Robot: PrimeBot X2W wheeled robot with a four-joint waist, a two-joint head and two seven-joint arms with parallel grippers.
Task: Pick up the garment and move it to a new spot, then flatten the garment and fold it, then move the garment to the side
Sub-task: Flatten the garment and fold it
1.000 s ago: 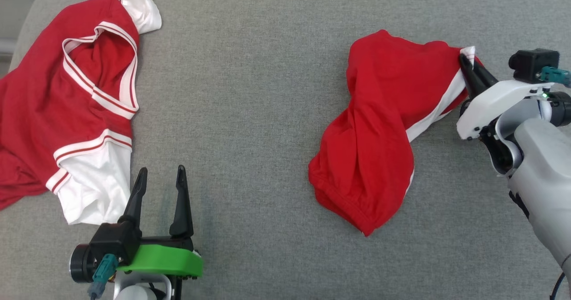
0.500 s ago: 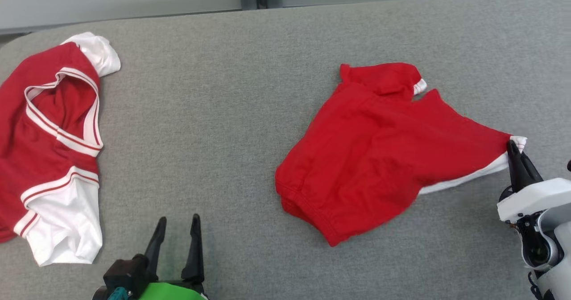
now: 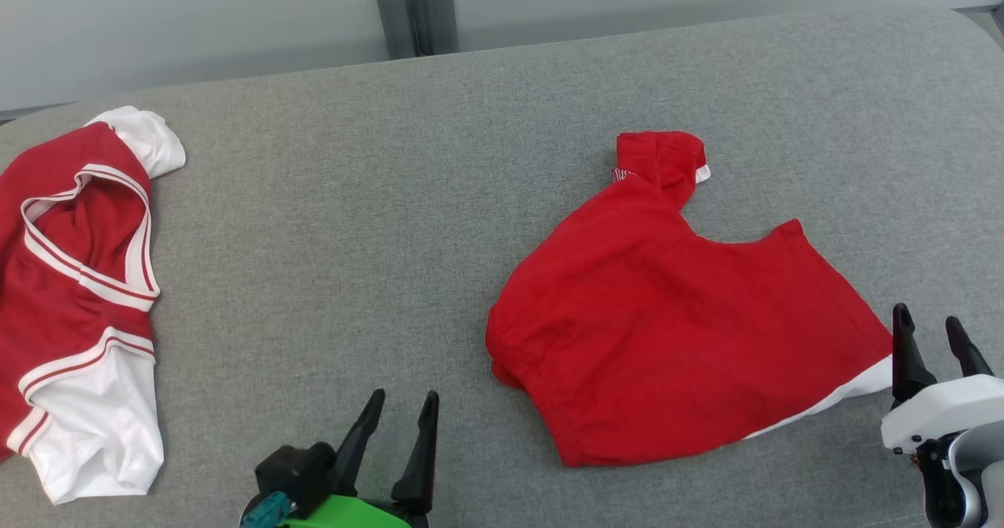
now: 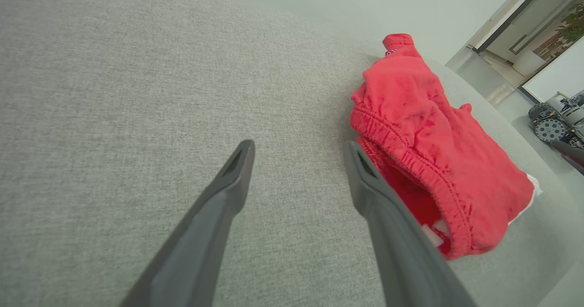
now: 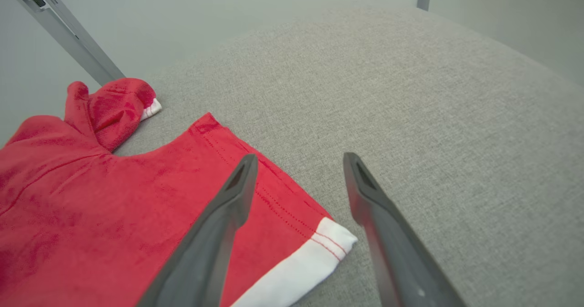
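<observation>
Grey woven fabric covers the desk (image 3: 471, 198) from the bottom edge of the head view up to its rounded far side. Nearest, at the lower middle of that view, the left gripper (image 3: 402, 401) points up the frame with its two dark fingers apart and nothing between them; in the left wrist view the left gripper (image 4: 299, 146) hangs over bare fabric. At the lower right, the right gripper (image 3: 927, 318) also has its fingers spread and holds nothing, its tips just beside the lower right corner of the red shorts (image 3: 674, 316). In the right wrist view that corner, with its white stripe (image 5: 301, 266), lies flat on the desk below the spread fingers. The shorts lie right of centre, mostly flat, one leg bunched up toward the top of the frame, and the gathered waistband (image 4: 410, 161) faces the left gripper. A red and white shirt (image 3: 70, 277) lies crumpled along the left edge, well apart from the shorts. Beyond the desk stand two grey posts (image 3: 416, 10) against a pale wall.
</observation>
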